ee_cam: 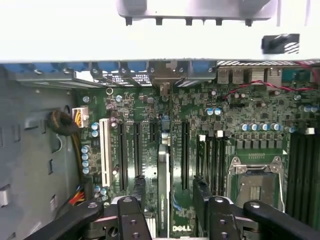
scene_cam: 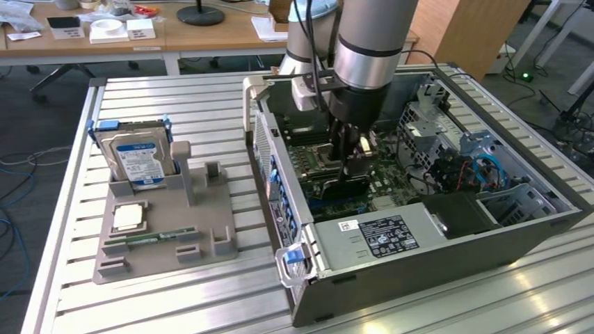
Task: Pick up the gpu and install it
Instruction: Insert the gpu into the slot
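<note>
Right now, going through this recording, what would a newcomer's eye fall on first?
First, the arm reaching down into the open computer case in the middle of the exterior view, with its gripper low over the motherboard. Between the open fingers, the gpu stands on edge on the board. On the exterior view's left, a grey holder carries an upright hard drive.

A hard drive (scene_cam: 138, 161) with a blue-white label stands up in a grey holder (scene_cam: 167, 233) on the tabletop (scene_cam: 186, 306). A chip (scene_cam: 129, 217) lies flat on the holder. Beside it sits an open computer case (scene_cam: 446, 250)
</note>
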`<state>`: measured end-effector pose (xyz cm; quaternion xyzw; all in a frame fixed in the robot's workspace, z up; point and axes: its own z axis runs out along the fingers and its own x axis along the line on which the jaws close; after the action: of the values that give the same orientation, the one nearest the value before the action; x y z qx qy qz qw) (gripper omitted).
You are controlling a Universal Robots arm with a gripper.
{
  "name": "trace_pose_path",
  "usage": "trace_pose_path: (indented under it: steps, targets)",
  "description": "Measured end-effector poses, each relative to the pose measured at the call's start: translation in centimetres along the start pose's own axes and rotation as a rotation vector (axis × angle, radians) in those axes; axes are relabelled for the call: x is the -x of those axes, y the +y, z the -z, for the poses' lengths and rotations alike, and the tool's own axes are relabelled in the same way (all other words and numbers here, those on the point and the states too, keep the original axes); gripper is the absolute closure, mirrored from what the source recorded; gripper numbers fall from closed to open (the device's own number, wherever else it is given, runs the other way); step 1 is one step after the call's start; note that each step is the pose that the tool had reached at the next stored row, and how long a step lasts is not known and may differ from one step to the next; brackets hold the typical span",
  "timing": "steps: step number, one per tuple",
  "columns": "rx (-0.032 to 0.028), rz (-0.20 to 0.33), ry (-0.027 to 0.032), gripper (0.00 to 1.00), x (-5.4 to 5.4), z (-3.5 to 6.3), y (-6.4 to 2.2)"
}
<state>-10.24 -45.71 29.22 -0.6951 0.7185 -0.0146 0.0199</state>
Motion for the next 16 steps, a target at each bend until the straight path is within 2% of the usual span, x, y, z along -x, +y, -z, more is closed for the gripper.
trace_pose_path:
  steps: [11, 15, 16]
  targets:
    - [-0.0036, 0.0, 0.0, 0.49, 0.0, 1.75, -0.09]
    - [-0.0038, 0.0, 0.006, 0.49, 0.0, 2.52, -0.12]
    - [-0.0039, 0.0, 0.0059, 0.49, 0.0, 2.54, -0.13]
